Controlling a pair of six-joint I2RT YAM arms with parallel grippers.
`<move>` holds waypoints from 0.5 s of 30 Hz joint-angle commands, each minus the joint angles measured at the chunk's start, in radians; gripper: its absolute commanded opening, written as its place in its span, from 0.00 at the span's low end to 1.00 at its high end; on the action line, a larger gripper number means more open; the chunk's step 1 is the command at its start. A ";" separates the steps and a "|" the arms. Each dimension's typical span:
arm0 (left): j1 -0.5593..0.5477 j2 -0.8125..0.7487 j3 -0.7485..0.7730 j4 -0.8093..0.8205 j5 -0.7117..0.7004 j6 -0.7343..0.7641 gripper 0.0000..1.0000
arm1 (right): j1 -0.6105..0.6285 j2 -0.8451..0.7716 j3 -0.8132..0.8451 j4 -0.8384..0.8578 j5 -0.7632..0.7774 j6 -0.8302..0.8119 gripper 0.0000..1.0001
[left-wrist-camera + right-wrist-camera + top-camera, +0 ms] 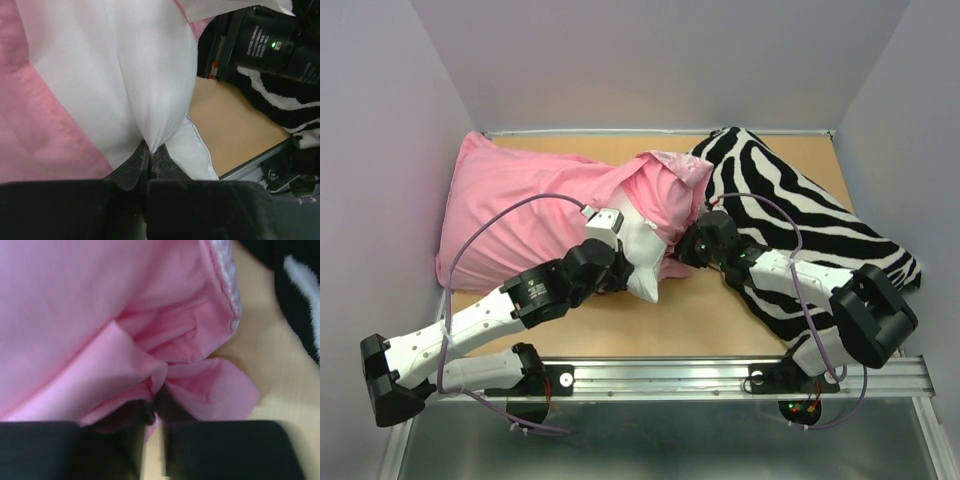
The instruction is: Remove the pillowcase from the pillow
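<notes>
The pink pillowcase (520, 200) lies at the back left, its open end peeled back toward the middle. A corner of the white pillow (642, 262) sticks out of that opening. My left gripper (624, 262) is shut on this corner; in the left wrist view the white pillow (140, 65) cloth is pinched into a peak between the tips of the left gripper (149, 147), with pillowcase (30, 125) beside it. My right gripper (686, 246) sits at the opening's edge. In the right wrist view the right gripper (159, 395) pinches a bunched fold of pillowcase (100, 300).
A black-and-white zebra-striped pillow (800, 220) fills the right side, under and beside my right arm, and its edge shows in the right wrist view as the zebra pillow (300, 300). Bare wooden table (690, 320) runs along the front, with a metal rail (720, 375) at the near edge. Walls close in on three sides.
</notes>
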 commanded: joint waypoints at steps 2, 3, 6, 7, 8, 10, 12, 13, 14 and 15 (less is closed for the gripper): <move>-0.042 -0.073 -0.104 -0.018 0.011 -0.167 0.00 | -0.060 -0.067 0.089 -0.042 0.046 -0.135 0.39; -0.062 -0.083 -0.118 -0.012 0.013 -0.184 0.00 | -0.060 -0.093 0.086 -0.042 0.026 -0.163 0.44; -0.082 -0.086 -0.158 0.013 0.002 -0.227 0.00 | -0.052 -0.218 0.039 -0.044 -0.058 -0.195 0.61; -0.084 -0.079 -0.164 0.016 -0.002 -0.231 0.00 | -0.048 -0.260 0.023 -0.046 -0.074 -0.206 0.64; -0.085 -0.076 -0.175 0.037 -0.004 -0.234 0.00 | -0.037 -0.327 -0.004 -0.049 -0.094 -0.223 0.68; -0.087 -0.054 -0.179 0.059 -0.004 -0.233 0.00 | -0.026 -0.401 -0.030 -0.050 -0.108 -0.253 0.72; -0.090 -0.036 -0.175 0.084 0.008 -0.227 0.00 | -0.018 -0.464 -0.070 -0.055 -0.114 -0.273 0.76; -0.099 -0.022 -0.173 0.090 0.011 -0.230 0.00 | -0.015 -0.502 -0.081 -0.055 -0.103 -0.287 0.81; -0.099 -0.016 -0.173 0.096 0.012 -0.230 0.00 | -0.015 -0.507 -0.086 -0.055 -0.103 -0.295 0.82; -0.110 -0.010 -0.176 0.108 0.008 -0.234 0.00 | -0.017 -0.487 -0.078 -0.055 -0.106 -0.301 0.83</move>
